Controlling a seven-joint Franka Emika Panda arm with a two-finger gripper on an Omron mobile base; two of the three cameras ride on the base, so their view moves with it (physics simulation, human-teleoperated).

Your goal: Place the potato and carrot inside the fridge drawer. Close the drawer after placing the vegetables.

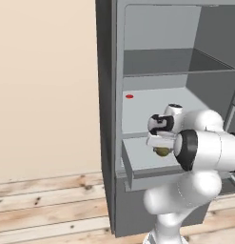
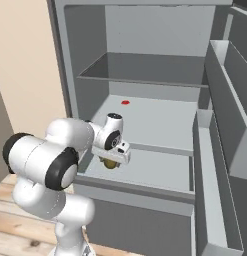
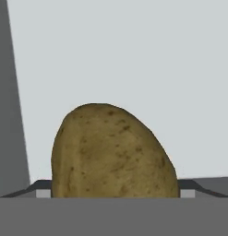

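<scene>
Potato [image 3: 113,152] sits right between the two fingertips [image 3: 43,193], filling the lower middle of the hand view; one dark tip shows at each side of it at the bottom edge. Whether the tips touch its skin cannot be told. Fingers spread wide, near their full reach.

From the base views: gripper [image 1: 161,151] hangs low over the fridge drawer [image 1: 138,159], which is pulled out from the fridge [image 2: 70,60]. Potato just under the hand, inside the drawer, toward its left half as seen in the right base view. Whether it rests on the drawer floor or hangs just above it cannot be told.

Small flat red spot [image 1: 129,96] lies on the light-grey shelf [image 2: 155,120] above the drawer, toward the back left, well apart from the gripper.

Fridge door [image 2: 230,100] stands open at the right, its bins in view.

No brand, label or writing can be read on anything.
</scene>
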